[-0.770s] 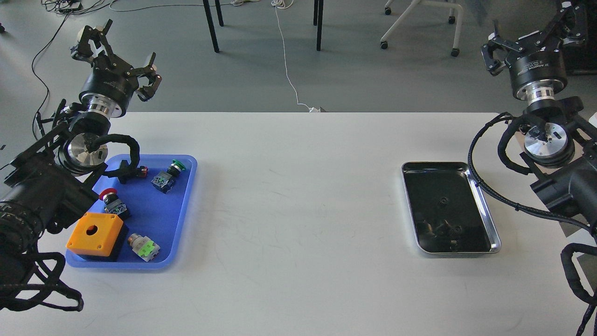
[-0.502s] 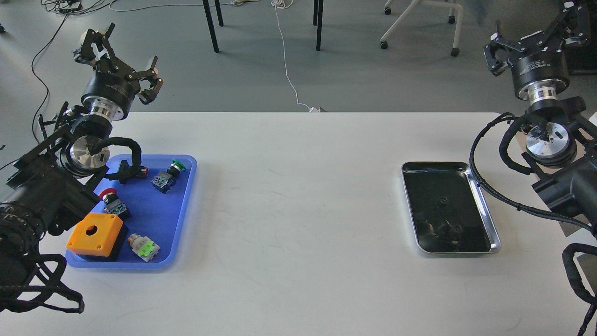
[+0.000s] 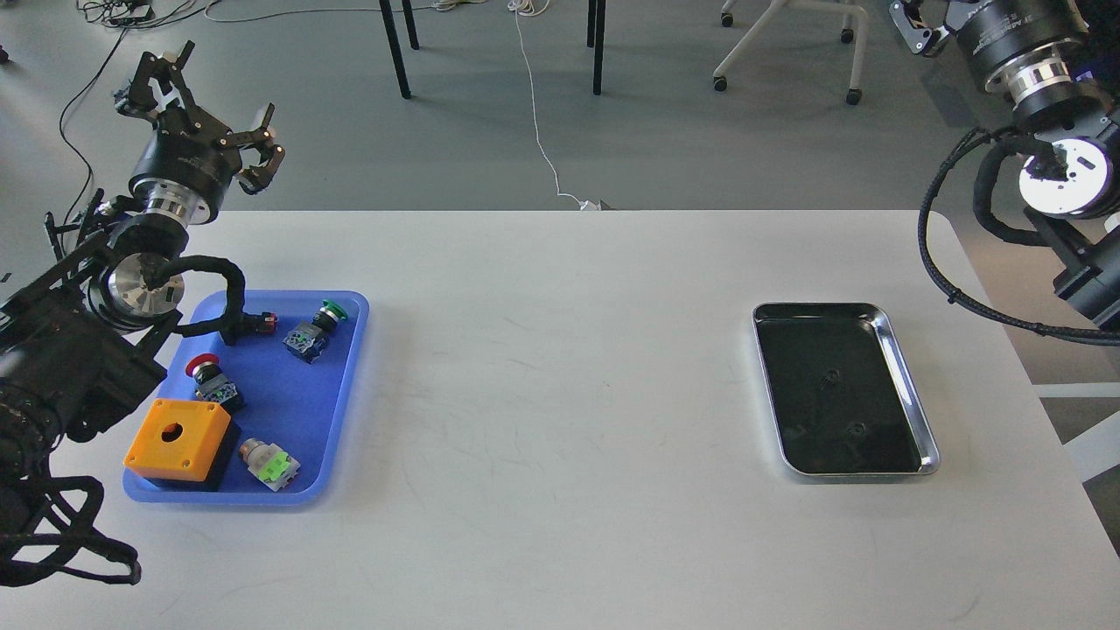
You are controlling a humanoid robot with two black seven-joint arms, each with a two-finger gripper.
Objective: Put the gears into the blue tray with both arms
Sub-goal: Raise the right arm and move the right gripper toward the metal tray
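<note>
Two tiny black gears (image 3: 829, 377) (image 3: 857, 429) lie on the dark floor of the silver metal tray (image 3: 910, 394) at the table's right. The blue tray (image 3: 337, 411) sits at the left and holds push-button parts; I see no gear in it. My left gripper (image 3: 197, 96) hangs high beyond the table's far left edge, above and behind the blue tray, fingers spread open and empty. My right gripper (image 3: 936, 22) is at the top right corner, far above the silver tray. The frame edge cuts off its fingertips, with only one finger link showing.
In the blue tray lie a green-capped switch (image 3: 315, 328), a red-capped switch (image 3: 208, 378), an orange box with a hole (image 3: 178, 437) and a green-and-white contact block (image 3: 269, 462). My left arm's cable (image 3: 223, 289) drapes over the tray's far corner. White tabletop (image 3: 560, 394) separates the trays.
</note>
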